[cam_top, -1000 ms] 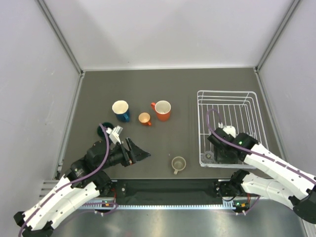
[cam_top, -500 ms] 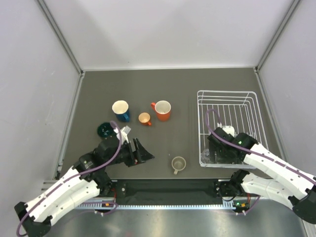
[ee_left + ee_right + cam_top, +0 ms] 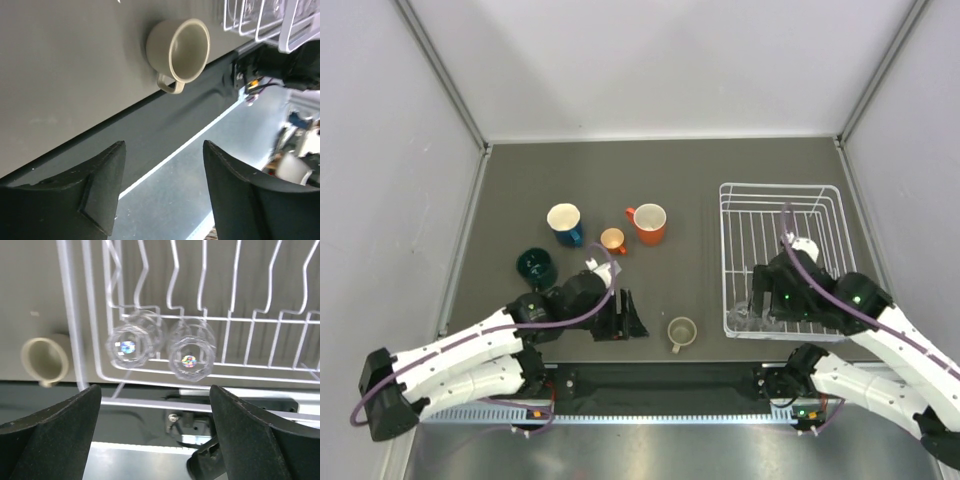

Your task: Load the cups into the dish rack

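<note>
The left gripper (image 3: 632,322) sits low in the overhead frame with its jaws apart and nothing between them, a little left of the beige mug (image 3: 681,331). That mug stands upright on the dark table (image 3: 690,180) near the bottom edge, with its handle pointing down the frame. A second ago this gripper lay further left and higher. The arm has since swung right along the table's near edge, and the dark green cup (image 3: 534,265) now shows in full. The arm lies low and stretched out from the lower left, and its wrist view looks straight at the mug's mouth.

The right gripper (image 3: 155,390) stands wide and empty above the lower left corner of the dish rack (image 3: 778,186). Its jaws have spread since a second ago and it has risen. Below it, two clear glasses (image 3: 131,345) stand side by side in that corner, free of the fingers.

Further up the frame, at left of centre, stand the tiny orange cup (image 3: 613,240), the blue mug (image 3: 565,222) and the large orange mug (image 3: 650,222).
</note>
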You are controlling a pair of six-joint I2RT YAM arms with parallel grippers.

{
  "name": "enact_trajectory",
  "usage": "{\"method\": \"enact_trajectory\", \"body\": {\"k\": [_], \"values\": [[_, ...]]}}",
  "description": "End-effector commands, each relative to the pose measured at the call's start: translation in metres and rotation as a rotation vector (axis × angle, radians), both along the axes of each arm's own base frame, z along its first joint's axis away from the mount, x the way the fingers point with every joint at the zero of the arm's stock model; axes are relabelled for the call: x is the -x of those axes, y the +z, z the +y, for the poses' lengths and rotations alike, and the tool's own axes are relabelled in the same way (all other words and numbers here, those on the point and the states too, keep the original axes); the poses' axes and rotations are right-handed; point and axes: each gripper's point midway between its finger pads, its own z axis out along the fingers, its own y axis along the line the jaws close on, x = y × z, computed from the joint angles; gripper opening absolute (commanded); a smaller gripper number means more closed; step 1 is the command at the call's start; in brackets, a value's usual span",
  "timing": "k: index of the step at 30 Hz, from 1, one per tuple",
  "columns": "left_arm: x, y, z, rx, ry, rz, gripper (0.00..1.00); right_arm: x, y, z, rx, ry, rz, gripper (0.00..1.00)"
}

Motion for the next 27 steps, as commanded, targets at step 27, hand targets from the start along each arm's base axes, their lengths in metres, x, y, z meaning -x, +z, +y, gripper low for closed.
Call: {"method": "enact_trajectory", "body": {"k": [27], "values": [[-0.034, -0.033, -0.082, -0.397, -0.013, -0.323, 0.59, 0.016, 0.07, 0.036, -0.495, 0.101, -0.242, 0.9]]}}
